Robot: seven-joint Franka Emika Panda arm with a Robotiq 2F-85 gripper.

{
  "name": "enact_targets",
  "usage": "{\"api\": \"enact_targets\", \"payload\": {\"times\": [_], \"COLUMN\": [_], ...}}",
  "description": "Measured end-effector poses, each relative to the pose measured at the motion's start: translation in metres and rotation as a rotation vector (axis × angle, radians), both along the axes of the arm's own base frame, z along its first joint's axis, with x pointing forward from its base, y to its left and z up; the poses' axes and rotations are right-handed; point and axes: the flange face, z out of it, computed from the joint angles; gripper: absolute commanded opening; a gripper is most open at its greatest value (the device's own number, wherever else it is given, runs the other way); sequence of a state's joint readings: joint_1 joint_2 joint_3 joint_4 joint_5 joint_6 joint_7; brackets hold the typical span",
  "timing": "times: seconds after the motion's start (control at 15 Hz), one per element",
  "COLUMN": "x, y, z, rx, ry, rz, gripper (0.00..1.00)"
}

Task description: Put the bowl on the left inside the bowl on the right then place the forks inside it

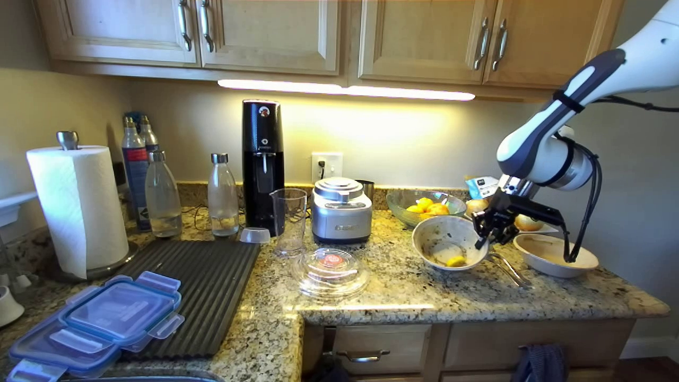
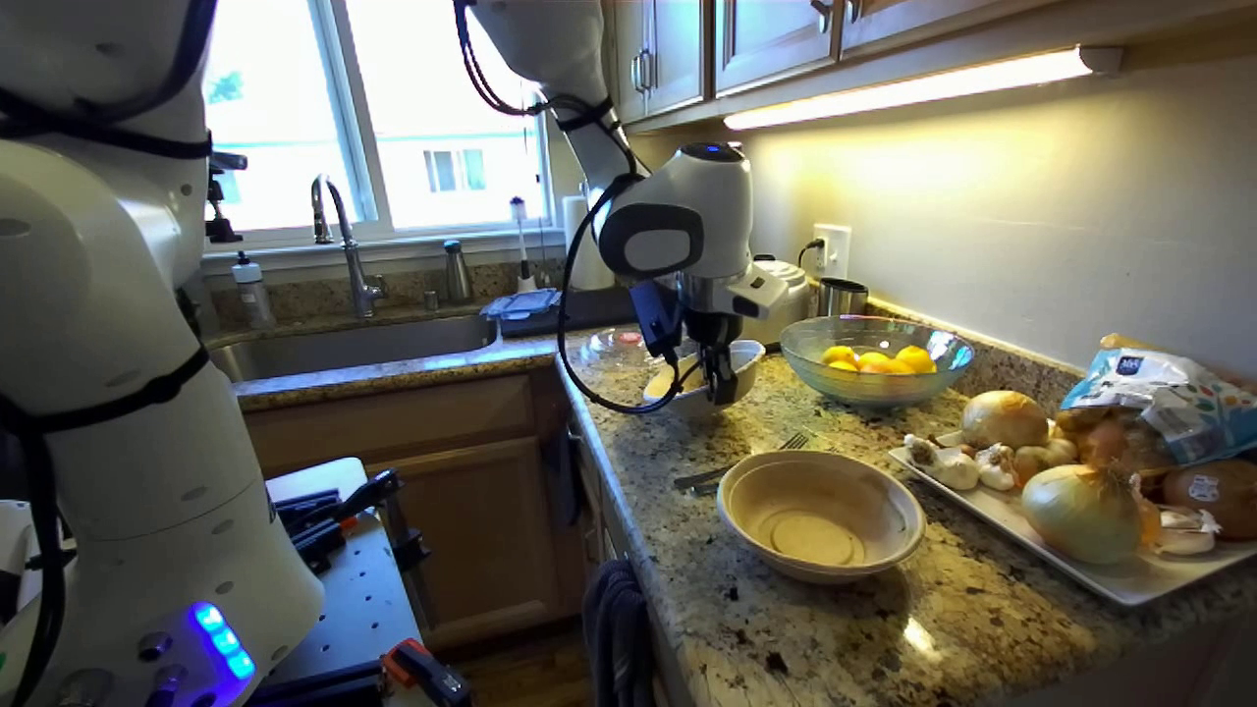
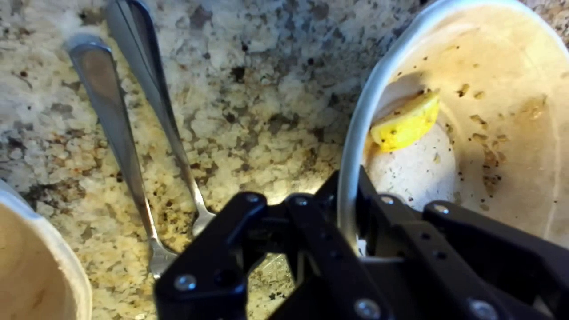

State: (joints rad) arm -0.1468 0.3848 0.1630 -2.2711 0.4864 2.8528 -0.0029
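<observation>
Soiled bowl (image 1: pixel 441 237), rim-clamped in the gripper (image 3: pixel 348 191), should be levelled, then lowered centrally into the receiving bowl (image 2: pixel 817 530) beyond the forks (image 3: pixel 123 144) beside the gripper.

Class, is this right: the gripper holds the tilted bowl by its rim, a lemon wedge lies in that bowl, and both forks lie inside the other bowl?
Not quite: both forks lie on the counter, outside the other bowl, as the wrist view shows. The gripper does hold the tilted bowl by its rim, with the lemon wedge inside.
</observation>
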Motion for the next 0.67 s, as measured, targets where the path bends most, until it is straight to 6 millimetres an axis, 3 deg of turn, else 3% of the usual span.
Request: {"api": "enact_targets", "payload": {"times": [0.47,0.67], "x": [-0.029,-0.039], "y": [-0.025,-0.045], "z": [0.009,0.009], "rx": [0.083,0.121], "ry": [-0.040,-0.043], "rz": [0.005,-0.020], "gripper": [0.07,0.07]}}
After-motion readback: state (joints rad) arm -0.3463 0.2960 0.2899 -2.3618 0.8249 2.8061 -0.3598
